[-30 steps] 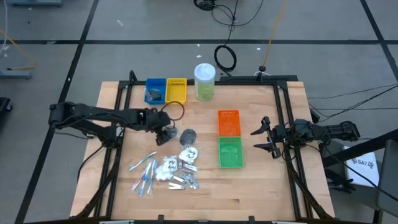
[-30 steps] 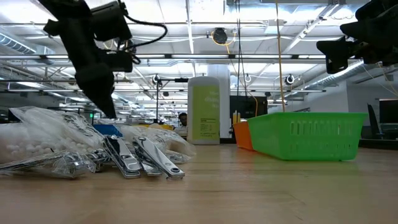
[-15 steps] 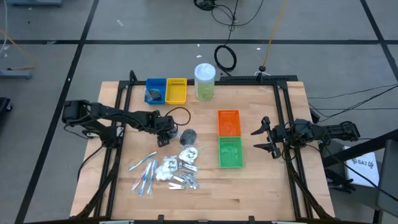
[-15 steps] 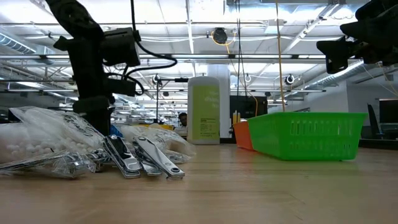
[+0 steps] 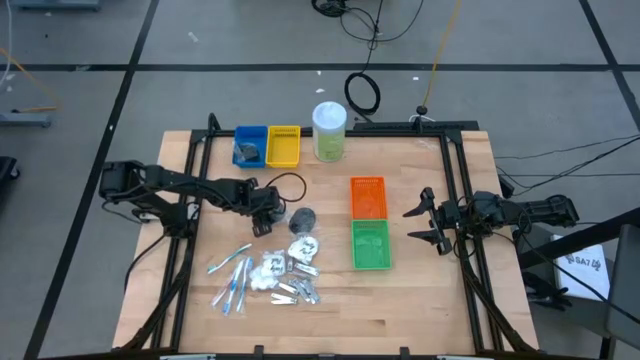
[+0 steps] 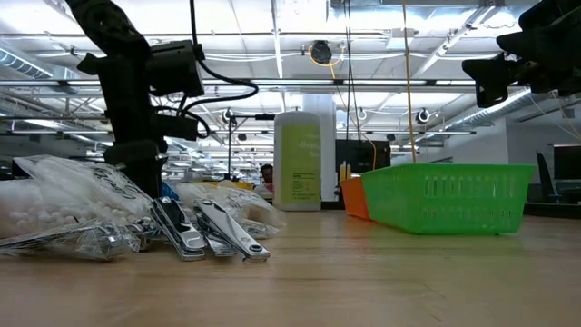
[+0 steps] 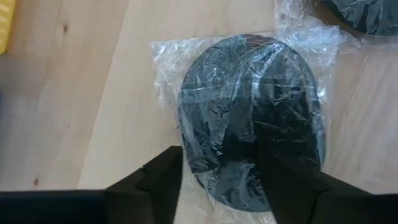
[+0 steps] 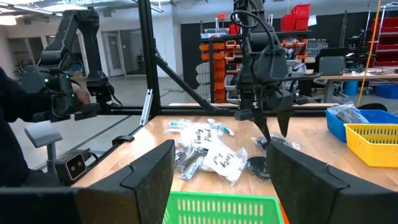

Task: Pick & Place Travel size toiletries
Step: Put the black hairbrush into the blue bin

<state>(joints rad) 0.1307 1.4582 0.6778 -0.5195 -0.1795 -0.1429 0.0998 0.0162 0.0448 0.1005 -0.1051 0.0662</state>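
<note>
A dark grey round pad (image 7: 249, 106) in clear wrap lies flat on the table. My left gripper (image 7: 217, 171) is open and points down over it, one finger on each side of the pad's edge, left of table centre (image 5: 265, 220). A second pad (image 5: 303, 217) lies just right of it. Blue-green-white sticks (image 5: 232, 275), white packets (image 5: 305, 248) and silvery items (image 6: 218, 232) lie in a heap toward the near edge. My right gripper (image 5: 425, 225) is open and waits above the table's right side, right of the green tray. My left gripper comes at the wrapped pad from above, pointing down, with its fingers (image 7: 165, 180) astride the pad's edge (image 7: 205, 168). I cannot tell whether the fingertips touch the wrap or the pad. The pad lies flat on the table.
A blue tray (image 5: 250, 145) holding a dark item and a yellow tray (image 5: 284, 145) stand at the far edge beside a tall clear jar (image 5: 329, 130) with a white lid. An orange tray (image 5: 368, 196) and a green tray (image 5: 370, 245) sit right of centre. A black cable loops near my left wrist.
My left gripper has turned from a slant to upright and come down toward the pad beneath it, its arm shifting a little toward the table's right; for the last half second it has stayed still. The pads and the heap have not moved.
</note>
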